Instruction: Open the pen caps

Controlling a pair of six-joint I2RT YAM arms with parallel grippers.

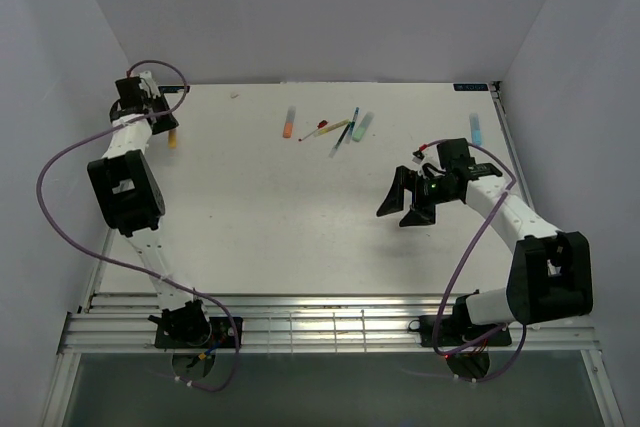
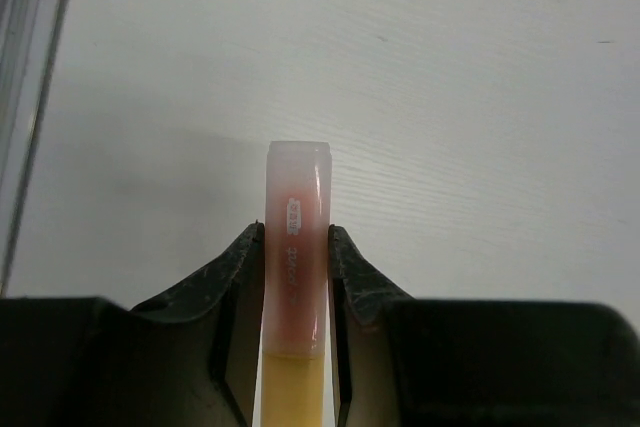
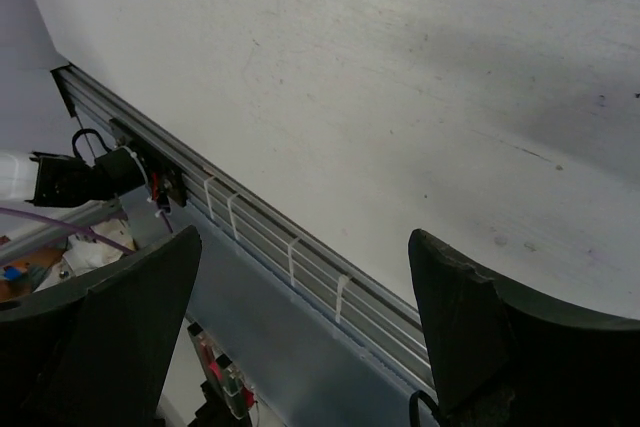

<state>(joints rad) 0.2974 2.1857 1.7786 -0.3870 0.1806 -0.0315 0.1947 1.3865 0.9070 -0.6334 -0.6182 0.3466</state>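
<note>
My left gripper is at the far left of the table, shut on an orange highlighter. In the left wrist view the jaws clamp its translucent pinkish barrel, which sticks out past the fingertips. An opaque yellow section lies back toward the palm. I cannot tell whether that section is a cap. My right gripper hangs open and empty over the right middle of the table, and it also shows in the right wrist view. More pens lie at the far middle: an orange-capped highlighter, thin stick pens and a pale green highlighter.
A blue highlighter lies at the far right near the table edge. White walls close in the back and both sides. A metal rail runs along the near edge, also seen below the right gripper. Purple cables loop beside both arms.
</note>
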